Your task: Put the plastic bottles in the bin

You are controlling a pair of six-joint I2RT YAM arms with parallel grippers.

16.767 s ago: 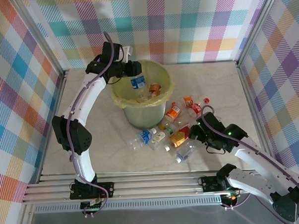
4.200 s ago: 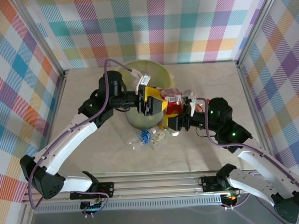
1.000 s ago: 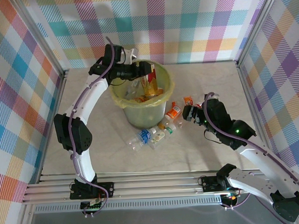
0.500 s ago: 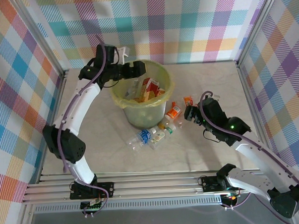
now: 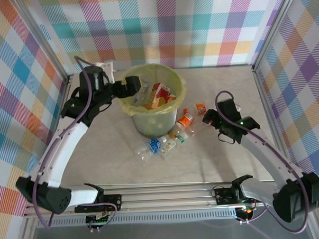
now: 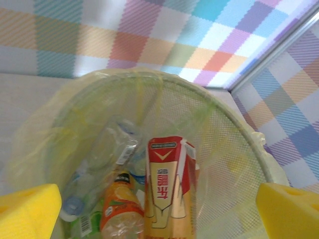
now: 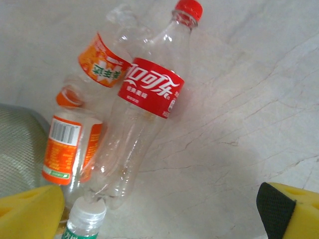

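Note:
The pale green bin [image 5: 149, 125] with its yellow-green bag stands at the table's middle back. My left gripper [image 5: 131, 85] hovers open at its left rim, holding nothing. In the left wrist view the gripper [image 6: 159, 219] looks down into the bin [image 6: 239, 134], where an orange-labelled bottle [image 6: 122, 214], clear bottles [image 6: 107, 147] and a red-and-gold carton [image 6: 169, 191] lie. Several plastic bottles [image 5: 173, 137] lie on the table right of the bin. My right gripper [image 5: 207, 117] is open just right of them. Its wrist view shows the red-labelled bottle [image 7: 149, 99] and orange-labelled ones [image 7: 70, 149] ahead of the right gripper [image 7: 159, 219].
A white-capped, green-labelled bottle [image 7: 84, 221] lies close by the left yellow finger pad [image 7: 27, 214]. A blue-labelled bottle [image 5: 153, 146] lies in front of the bin. Metal frame posts and plaid walls close in the marble table [image 5: 108, 153] on three sides.
The left gripper opened and let the red-and-gold carton drop into the bin, then drew back to the bin's left rim. The right gripper moved toward the back of the table, still open.

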